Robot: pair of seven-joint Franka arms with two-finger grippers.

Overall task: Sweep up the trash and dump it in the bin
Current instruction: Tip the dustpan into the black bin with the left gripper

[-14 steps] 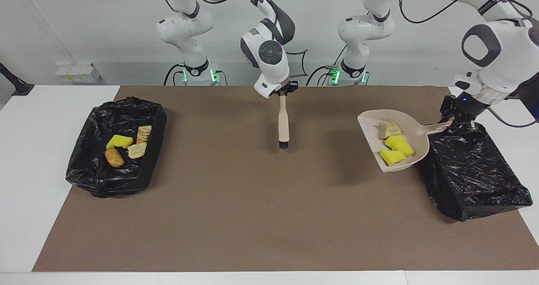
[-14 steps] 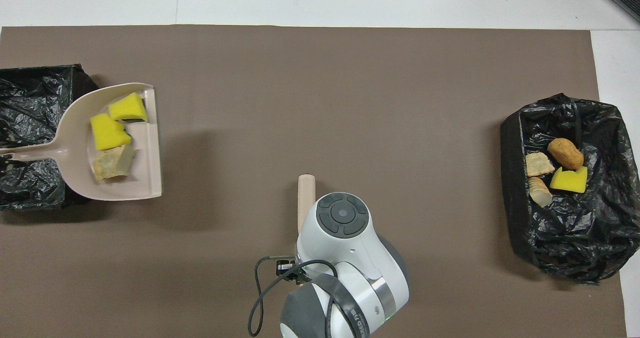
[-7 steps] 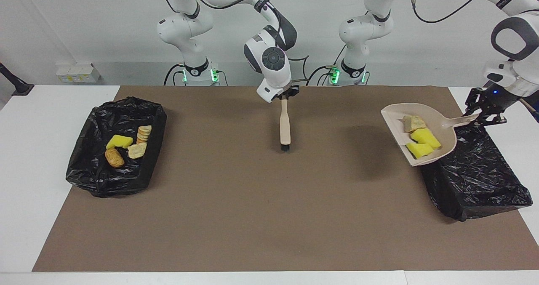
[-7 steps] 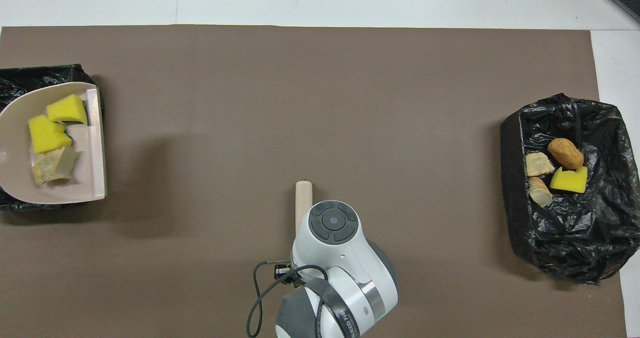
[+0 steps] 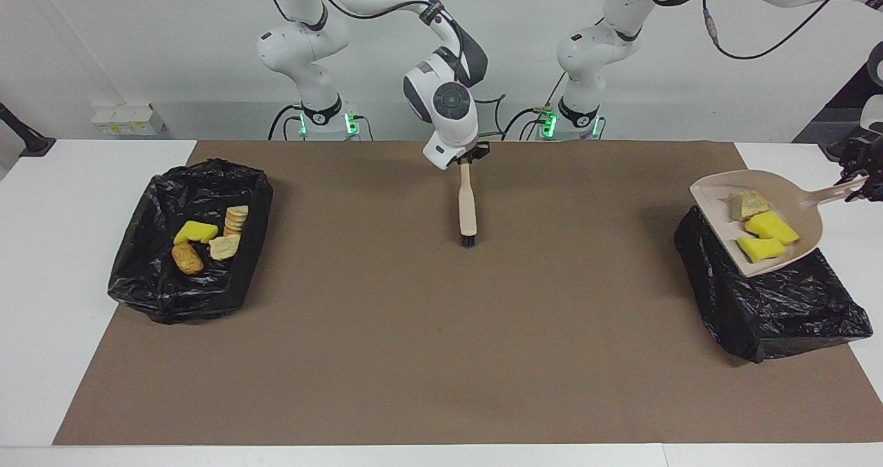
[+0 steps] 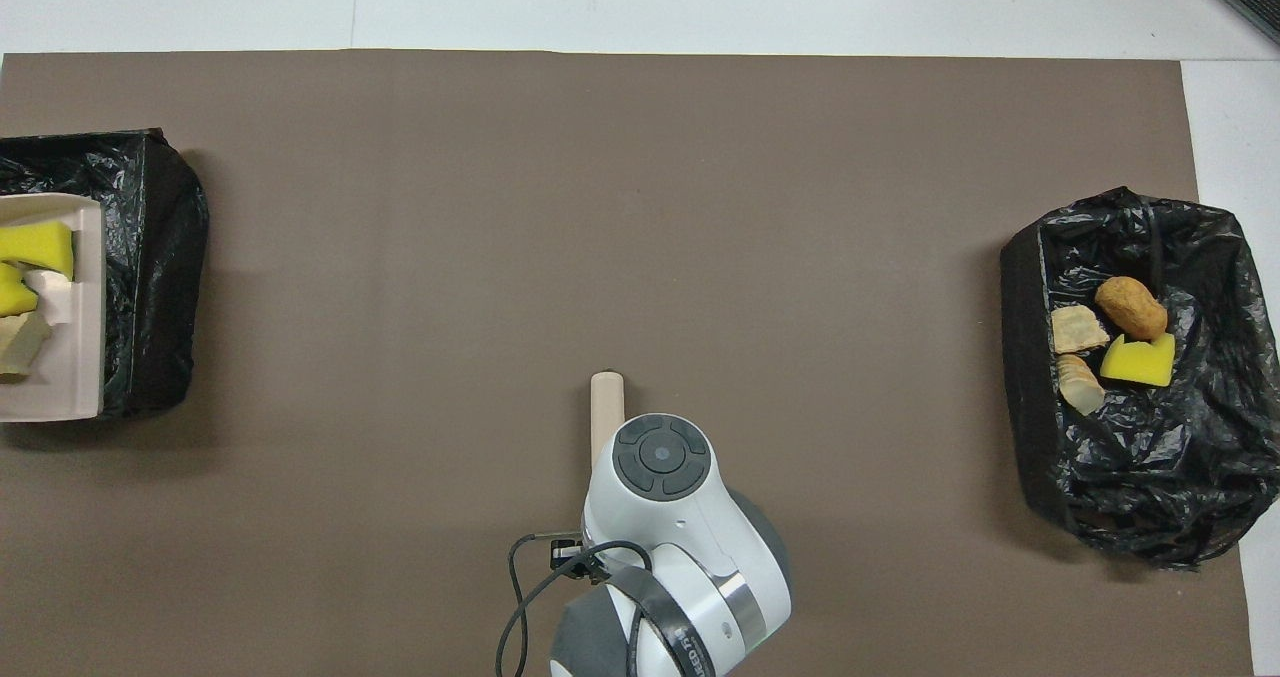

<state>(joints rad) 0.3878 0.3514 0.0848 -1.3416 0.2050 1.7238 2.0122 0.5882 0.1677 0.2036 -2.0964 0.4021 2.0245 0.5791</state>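
- Your left gripper (image 5: 859,177) sits at the left arm's end of the table, up in the air over the table's white edge beside the bin (image 5: 766,301) there, pinched on the dustpan's handle tip.
- The dustpan (image 5: 793,194) hangs over that bin's open top, tilted, its open lip lowest and pointing toward the table's middle. That tilt looks meant to slide the load out, though the lip sits close to the bin's near rim, so some could spill outside.
- Three pieces of trash ride in the pan: two yellow wedges (image 5: 771,227) and one pale crumbly piece (image 5: 746,205). They rest mid-pan, not yet sliding by the look of it.
- In the overhead view only the pan's lip end (image 6: 60,357) shows at the edge, over the black liner.
- Your right gripper (image 5: 468,158) holds the brush (image 5: 467,205) by its handle end, pressed shut on it, over the mat's (image 5: 414,350) middle close to the robots.
- The brush is held nearly level, sticking out away from the robots, bristles just above or on the mat; you cannot tell which. This arm waits, likely parked clear of the dump.
- The second bin (image 5: 159,287), at the right arm's end, holds four more pieces: a yellow wedge (image 5: 195,232), two pale crackers (image 5: 235,219) and the brown nugget (image 5: 187,258).
- No trash is loose on the mat, so sweeping looks done; tip the pan steeper next.
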